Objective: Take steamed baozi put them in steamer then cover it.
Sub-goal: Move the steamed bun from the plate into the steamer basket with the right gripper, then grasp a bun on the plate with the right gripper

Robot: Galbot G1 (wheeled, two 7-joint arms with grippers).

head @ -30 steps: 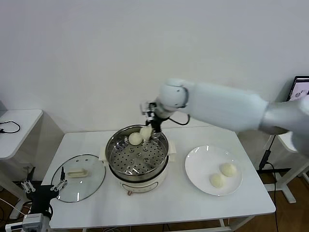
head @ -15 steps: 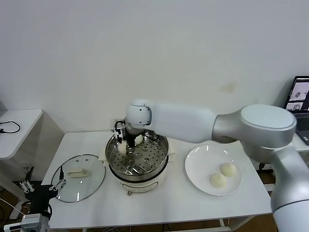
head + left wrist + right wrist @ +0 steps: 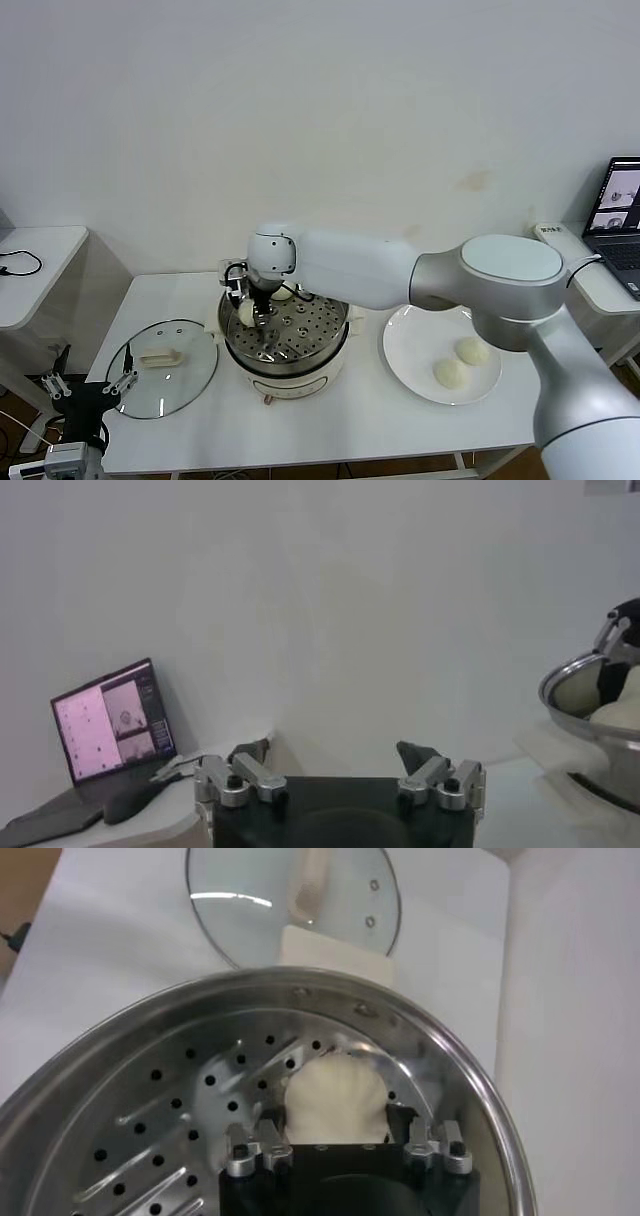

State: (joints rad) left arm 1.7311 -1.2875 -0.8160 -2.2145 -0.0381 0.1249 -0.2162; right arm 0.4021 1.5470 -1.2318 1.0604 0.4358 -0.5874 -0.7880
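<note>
The steamer (image 3: 336,338) is a steel basket on a cream cooker base at the table's middle. My right gripper (image 3: 247,312) reaches down into the steamer's left side. It is opening around a baozi (image 3: 337,1098), which rests low by the basket wall on the perforated floor (image 3: 190,1113). A second baozi (image 3: 283,293) lies at the back of the basket, partly hidden by the arm. Two more baozi (image 3: 473,350) (image 3: 451,373) lie on the white plate (image 3: 415,335) to the right. My left gripper (image 3: 90,388) hangs open and empty off the table's front left corner.
The glass lid (image 3: 185,385) with its cream handle (image 3: 160,357) lies flat on the table left of the steamer, and shows in the right wrist view (image 3: 250,898). A laptop (image 3: 620,195) stands on a side table at the far right. A small white table (image 3: 30,255) is at the far left.
My right gripper has carried the baozi from the steamer's back right across to its left side and down to the basket floor. The left arm has not moved.
</note>
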